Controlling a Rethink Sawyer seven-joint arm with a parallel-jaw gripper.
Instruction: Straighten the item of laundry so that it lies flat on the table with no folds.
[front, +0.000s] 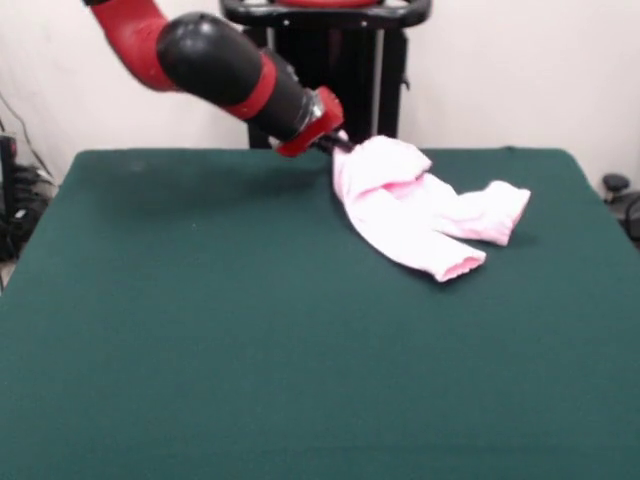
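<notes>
The pale pink baby trousers (415, 208) lie on the dark green table (200, 330) at its far right part. The waist end is bunched and lifted at the upper left. Two cuffed legs trail toward the right and front; one cuff (462, 266) points to the front and the other (505, 212) to the right. My gripper (338, 145) comes in from the upper left on the red and black arm. It sits at the raised waist edge of the trousers. The cloth hides its tips, but the lifted cloth hangs from it.
The robot's black pedestal (330, 60) stands behind the table's far edge. Cables and dark gear (15, 200) sit off the table at the left. A small dark object (615, 185) shows beyond the right edge.
</notes>
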